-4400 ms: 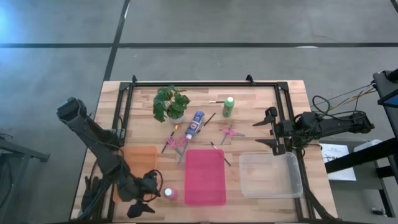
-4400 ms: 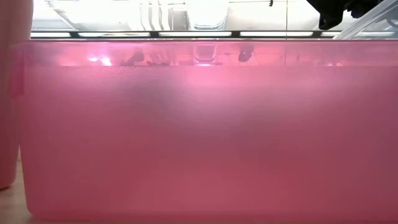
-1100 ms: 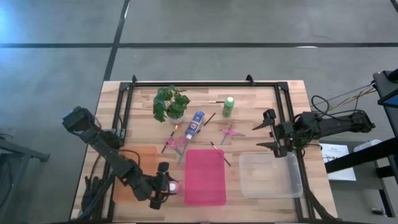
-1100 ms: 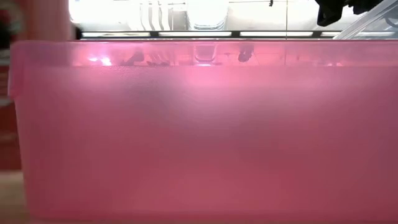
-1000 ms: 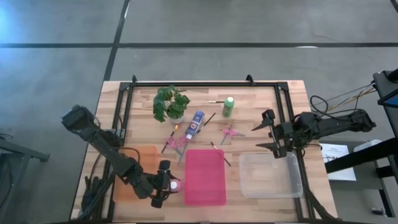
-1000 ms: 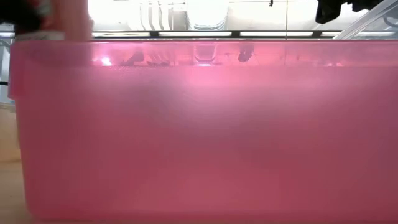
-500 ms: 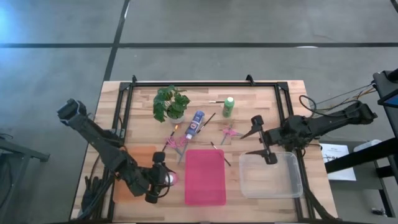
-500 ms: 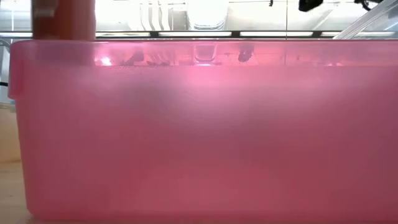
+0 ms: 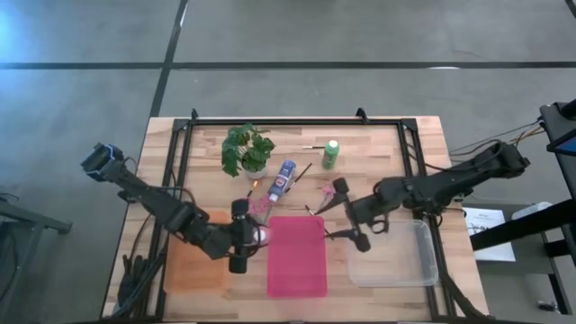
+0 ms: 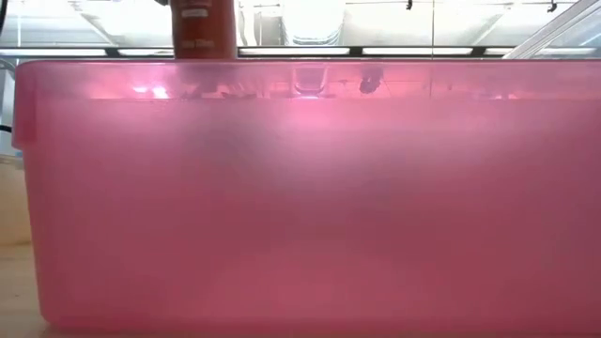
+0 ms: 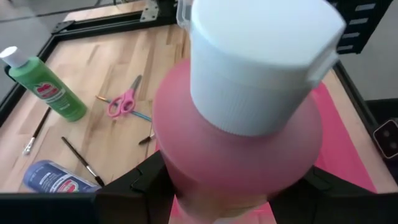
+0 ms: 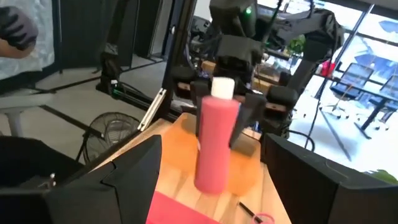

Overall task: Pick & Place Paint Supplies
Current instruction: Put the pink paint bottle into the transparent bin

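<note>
Now the left gripper clamps the pink-red bottle just over the pink bin's left rim. Right gripper hangs spread, nothing held, level, its fingertips above the brush at the pink bin's back right corner.

A robotics lab or workshop. A framed wooden table stands on a bare concrete floor; beyond it, large windows and another robot arm on a bench.
</note>
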`<action>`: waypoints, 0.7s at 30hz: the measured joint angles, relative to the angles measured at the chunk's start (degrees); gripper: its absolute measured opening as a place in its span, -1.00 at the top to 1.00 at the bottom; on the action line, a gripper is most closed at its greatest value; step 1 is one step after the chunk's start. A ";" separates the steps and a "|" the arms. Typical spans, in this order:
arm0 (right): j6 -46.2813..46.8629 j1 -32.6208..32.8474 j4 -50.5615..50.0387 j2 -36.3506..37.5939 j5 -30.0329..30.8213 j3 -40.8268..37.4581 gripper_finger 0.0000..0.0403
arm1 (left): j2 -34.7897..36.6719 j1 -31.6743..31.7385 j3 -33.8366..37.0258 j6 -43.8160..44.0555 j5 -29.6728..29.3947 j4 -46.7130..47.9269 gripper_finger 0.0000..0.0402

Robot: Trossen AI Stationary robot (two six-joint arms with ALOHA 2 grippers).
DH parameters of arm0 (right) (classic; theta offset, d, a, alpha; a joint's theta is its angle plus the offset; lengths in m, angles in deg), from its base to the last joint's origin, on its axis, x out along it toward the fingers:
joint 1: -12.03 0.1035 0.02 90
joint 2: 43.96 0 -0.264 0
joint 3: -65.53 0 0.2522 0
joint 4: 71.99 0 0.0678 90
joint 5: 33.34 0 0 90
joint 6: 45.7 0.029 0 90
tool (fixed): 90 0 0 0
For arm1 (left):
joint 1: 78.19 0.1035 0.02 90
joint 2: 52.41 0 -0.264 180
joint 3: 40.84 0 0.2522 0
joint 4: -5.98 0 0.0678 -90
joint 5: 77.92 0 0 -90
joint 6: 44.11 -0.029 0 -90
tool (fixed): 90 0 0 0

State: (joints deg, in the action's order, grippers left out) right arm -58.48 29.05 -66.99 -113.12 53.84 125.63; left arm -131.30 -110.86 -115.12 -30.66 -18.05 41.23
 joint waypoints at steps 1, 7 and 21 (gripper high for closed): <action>0.60 0.02 0.06 -1.49 -0.09 1.49 -0.38 | 0.00 0.28 0.00 -0.06 0.22 -0.35 -0.05; 1.27 0.01 -3.45 -10.14 -1.72 10.90 -0.38 | -0.02 0.74 0.00 -1.24 1.23 -1.52 -0.05; 0.21 0.24 -40.45 -25.84 -1.73 43.96 -0.38 | -0.02 0.78 0.07 -1.27 2.25 -1.65 -0.05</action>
State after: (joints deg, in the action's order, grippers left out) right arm -58.27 29.29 -107.44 -138.95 52.10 169.59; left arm -131.32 -110.07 -115.05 -31.93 -15.80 39.58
